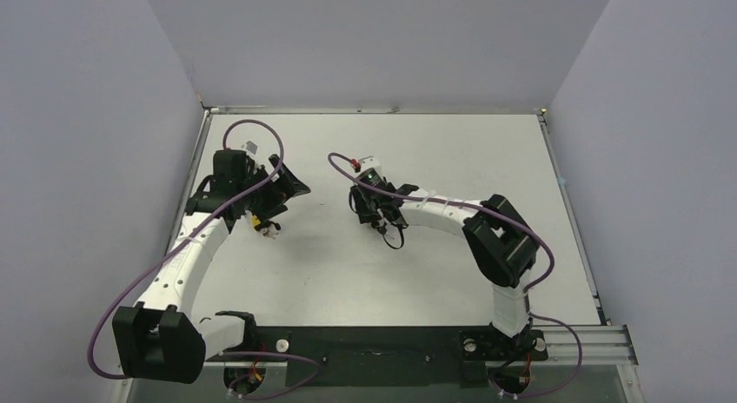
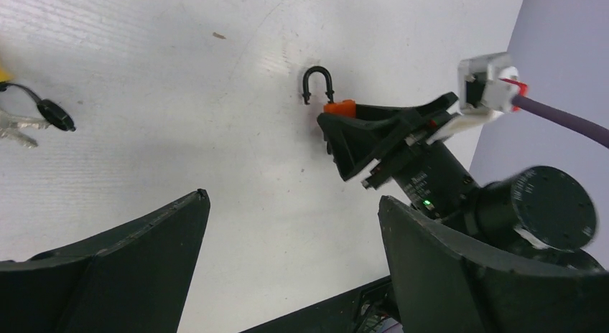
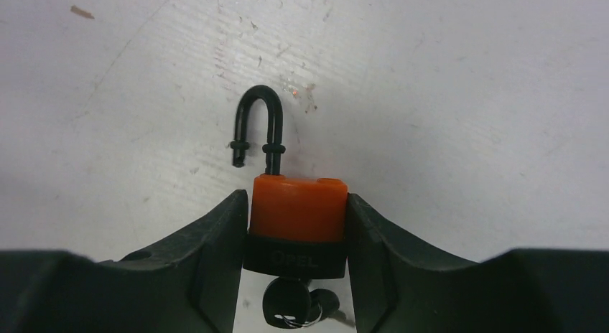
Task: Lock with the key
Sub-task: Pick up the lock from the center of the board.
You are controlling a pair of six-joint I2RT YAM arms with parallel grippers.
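The right jaws pinch the lock (image 3: pixel 298 207) by its orange sides, near the middle of the table (image 3: pixel 467 96). Whether the lock rests on the table or sits just off it I cannot tell. The shackle (image 3: pixel 258 107) points away from the wrist. This hold looks meant to steady the body. The shackle is open with its free leg out of its hole, and the key (image 3: pixel 287 304) sits in the bottom of the lock, tucked between the jaws on the wrist side.

Judging from this, the shackle must be pressed home and the key turned, and either job likely needs the other arm. The left jaws stand wide apart and hold nothing, hovering toward the left edge and facing the lock. Spare keys (image 2: pixel 25 121) lie on the table near them, well apart from the lock.

The key is hemmed in by the right jaws, so reaching it could be awkward. The shackle end is free.
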